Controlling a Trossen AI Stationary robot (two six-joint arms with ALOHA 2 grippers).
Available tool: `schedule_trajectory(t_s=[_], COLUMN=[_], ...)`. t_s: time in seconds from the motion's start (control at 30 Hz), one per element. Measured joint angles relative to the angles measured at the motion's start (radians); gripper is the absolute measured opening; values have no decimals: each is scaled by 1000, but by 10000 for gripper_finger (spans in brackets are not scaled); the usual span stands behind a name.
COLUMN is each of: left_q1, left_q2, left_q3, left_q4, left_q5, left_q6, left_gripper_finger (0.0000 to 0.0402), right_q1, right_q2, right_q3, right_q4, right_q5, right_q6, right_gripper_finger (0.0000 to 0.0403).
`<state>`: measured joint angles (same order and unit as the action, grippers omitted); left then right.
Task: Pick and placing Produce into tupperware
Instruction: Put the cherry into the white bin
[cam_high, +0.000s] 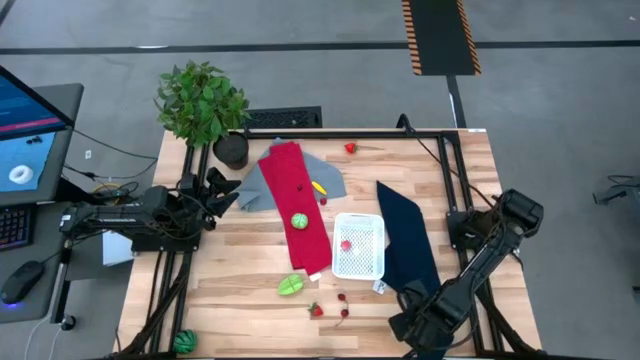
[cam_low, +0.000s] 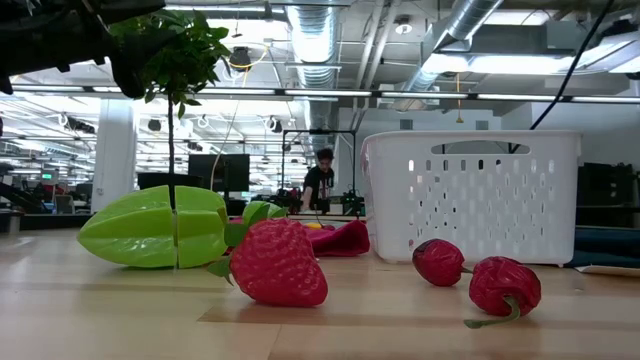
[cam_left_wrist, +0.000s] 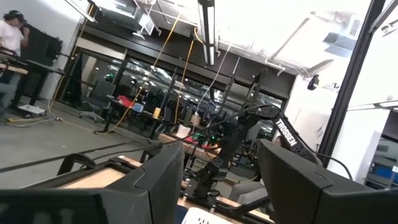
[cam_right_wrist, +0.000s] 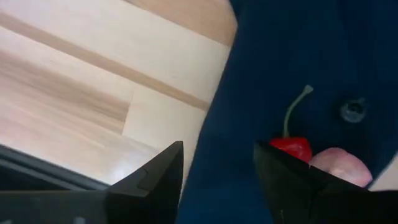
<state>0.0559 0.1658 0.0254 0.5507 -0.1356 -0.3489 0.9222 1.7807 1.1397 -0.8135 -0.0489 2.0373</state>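
The white tupperware (cam_high: 372, 262) stands at mid-table with a red piece of produce (cam_high: 346, 244) inside. More produce lies about: a green starfruit (cam_high: 290, 286), a strawberry (cam_high: 316, 310) and two small red pieces (cam_high: 343, 305) near the front edge. A green ball (cam_high: 300, 221) sits on the red cloth (cam_high: 290, 180). My right gripper (cam_right_wrist: 217, 165) hangs open, pointing down, over the navy cloth's near end (cam_right_wrist: 280, 74). A red stemmed pepper (cam_right_wrist: 293, 144) and a pink piece (cam_right_wrist: 339, 163) lie on that cloth beside one finger. My left gripper (cam_left_wrist: 221, 180) waits open at the table's left edge.
A potted plant (cam_high: 205, 105) stands at the far left corner. A grey cloth (cam_high: 262, 190) lies under the red one, with a yellow piece (cam_high: 319, 187) beside it. A strawberry (cam_high: 351, 148) sits at the far edge. Black frame rails (cam_high: 455, 180) run along the table's sides.
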Motion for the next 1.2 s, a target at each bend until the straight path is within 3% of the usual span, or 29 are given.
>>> schedule_trajectory(t_s=[0.77,1.2], left_q1=[0,0], left_q2=[0,0], left_q3=[0,0], left_q4=[-17,-21], left_q5=[-1,-2], left_q6=[-13,-13], left_gripper_finger=[196,196], right_q1=[14,25], right_q2=[10,9], right_q3=[2,2], right_q4=[-108,-114], right_q5=[-15,-6], right_q6=[52,53], right_gripper_finger=[214,165])
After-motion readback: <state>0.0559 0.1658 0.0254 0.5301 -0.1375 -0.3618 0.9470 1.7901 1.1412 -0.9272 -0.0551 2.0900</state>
